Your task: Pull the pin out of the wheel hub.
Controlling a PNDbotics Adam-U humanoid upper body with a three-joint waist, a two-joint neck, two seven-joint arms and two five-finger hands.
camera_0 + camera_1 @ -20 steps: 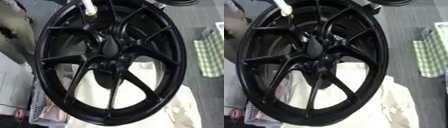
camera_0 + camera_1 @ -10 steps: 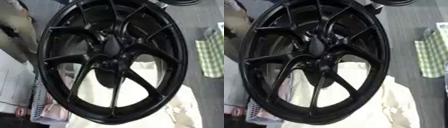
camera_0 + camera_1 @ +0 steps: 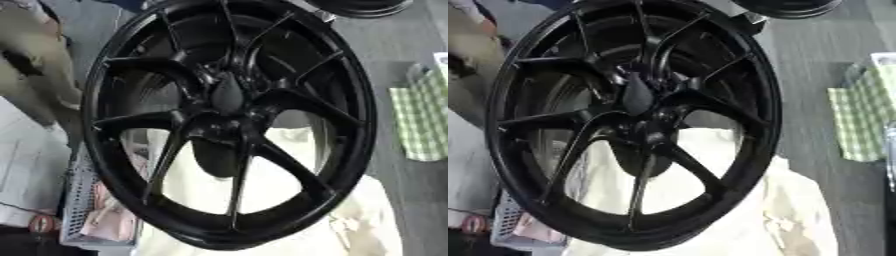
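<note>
A large black alloy wheel (image 3: 229,125) with thin paired spokes fills both views, tilted with its face toward me. Its hub (image 3: 226,96) sits a little above the middle, dark and oval. I cannot make out a pin on the hub; it is black on black there. Neither of my hands shows in either view. A dark rounded shape (image 3: 214,156) shows through the spokes just below the hub.
A cream cloth (image 3: 785,215) lies under and behind the wheel's lower half. A green checked bag (image 3: 424,117) lies on the grey floor at right. A grey mesh basket (image 3: 83,215) stands at lower left. Part of another black wheel (image 3: 359,6) shows at the top.
A pale, whitish object at the wheel's upper left rim one second ago is gone from view. The wheel itself stays in nearly the same place.
</note>
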